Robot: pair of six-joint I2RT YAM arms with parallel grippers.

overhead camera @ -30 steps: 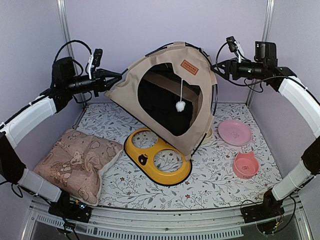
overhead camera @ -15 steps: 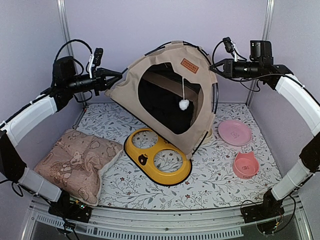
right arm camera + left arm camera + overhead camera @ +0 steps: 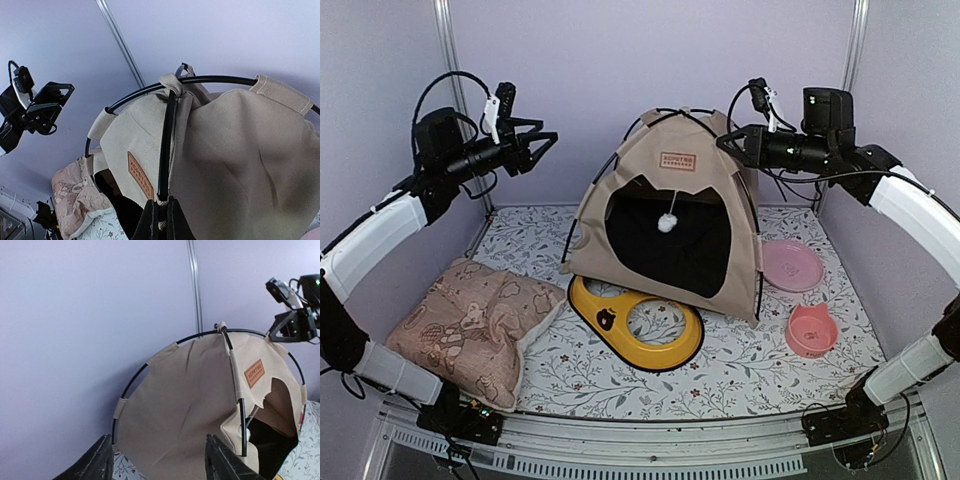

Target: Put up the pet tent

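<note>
The tan pet tent [image 3: 665, 235] stands upright on the floral mat, its dark doorway facing the front. A brown label [image 3: 678, 160] and a white pompom [image 3: 667, 222] hang over the doorway. My right gripper [image 3: 724, 140] is shut on the fabric sleeve of a black pole high on the tent's right side. In the right wrist view its fingers [image 3: 161, 202] pinch that sleeve on the tent [image 3: 240, 150]. My left gripper [image 3: 546, 141] hangs open in the air up and to the left of the tent, touching nothing. Between its spread fingers [image 3: 159, 460] I see the tent's side [image 3: 190, 405] at a distance.
A yellow double-bowl tray [image 3: 650, 335] lies in front, and the tent's front edge overlaps its back rim. A pinkish cushion [image 3: 470, 325] lies at the left front. A pink plate [image 3: 790, 265] and a pink cat-shaped bowl [image 3: 812, 330] sit at the right. The wall is close behind.
The tent swung from a leftward tilt to standing upright. My left gripper opened, let go of its left edge and drew back. My right gripper closed on the pole sleeve.
</note>
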